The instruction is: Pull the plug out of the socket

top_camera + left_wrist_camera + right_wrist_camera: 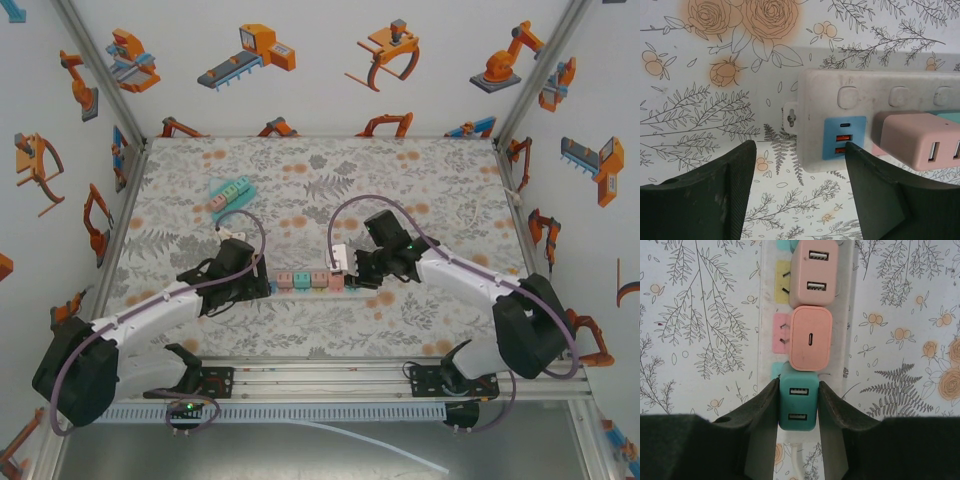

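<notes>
Clamping right gripper over half-hidden teal plug

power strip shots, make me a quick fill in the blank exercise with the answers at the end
1. The right claw is shut on the ___ plug.
2. The pink plug next to it has ___ port.
3. The left claw stands ___ at the end of the power strip.
4. The USB panel on that end is coloured ___.
Missing words: teal; one; open; blue.
</notes>
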Controlling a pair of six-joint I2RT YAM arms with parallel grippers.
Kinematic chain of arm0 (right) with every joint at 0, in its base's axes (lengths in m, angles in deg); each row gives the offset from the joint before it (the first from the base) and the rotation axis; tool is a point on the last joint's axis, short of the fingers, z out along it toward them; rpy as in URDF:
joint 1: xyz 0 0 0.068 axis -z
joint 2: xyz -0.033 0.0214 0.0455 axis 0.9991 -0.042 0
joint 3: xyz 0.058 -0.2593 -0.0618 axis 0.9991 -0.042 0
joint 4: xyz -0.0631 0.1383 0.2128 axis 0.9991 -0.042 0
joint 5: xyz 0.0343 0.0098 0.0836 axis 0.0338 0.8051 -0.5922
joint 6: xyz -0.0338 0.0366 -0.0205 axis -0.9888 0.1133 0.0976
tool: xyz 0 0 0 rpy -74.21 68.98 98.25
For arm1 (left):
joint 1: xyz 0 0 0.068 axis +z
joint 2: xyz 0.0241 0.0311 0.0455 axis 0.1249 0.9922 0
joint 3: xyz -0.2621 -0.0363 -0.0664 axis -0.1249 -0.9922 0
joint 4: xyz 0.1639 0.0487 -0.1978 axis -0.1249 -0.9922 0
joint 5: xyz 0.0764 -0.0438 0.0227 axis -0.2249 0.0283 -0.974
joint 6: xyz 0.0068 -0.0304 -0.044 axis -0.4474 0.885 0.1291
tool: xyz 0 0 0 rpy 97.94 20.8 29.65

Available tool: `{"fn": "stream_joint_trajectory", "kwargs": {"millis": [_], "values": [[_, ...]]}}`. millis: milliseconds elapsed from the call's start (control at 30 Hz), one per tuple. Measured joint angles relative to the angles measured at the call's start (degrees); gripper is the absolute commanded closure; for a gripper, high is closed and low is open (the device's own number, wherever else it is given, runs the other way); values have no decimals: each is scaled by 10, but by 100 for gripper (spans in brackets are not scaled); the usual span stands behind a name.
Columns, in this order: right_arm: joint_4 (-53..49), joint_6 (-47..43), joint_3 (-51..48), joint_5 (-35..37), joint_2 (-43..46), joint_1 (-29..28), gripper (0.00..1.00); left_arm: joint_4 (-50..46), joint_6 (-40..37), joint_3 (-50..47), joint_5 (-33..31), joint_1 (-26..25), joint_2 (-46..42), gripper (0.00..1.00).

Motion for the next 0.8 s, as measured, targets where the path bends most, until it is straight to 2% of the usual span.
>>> {"fn": "stream_joint_trajectory", "kwargs": {"millis": [433, 800], "values": [[-24, 32, 11, 10, 1, 0, 94, 3, -8, 31, -3, -5, 43, 35], [-31, 41, 11, 21, 12, 1, 97, -17, -15, 72, -70, -50, 82, 37]]}}
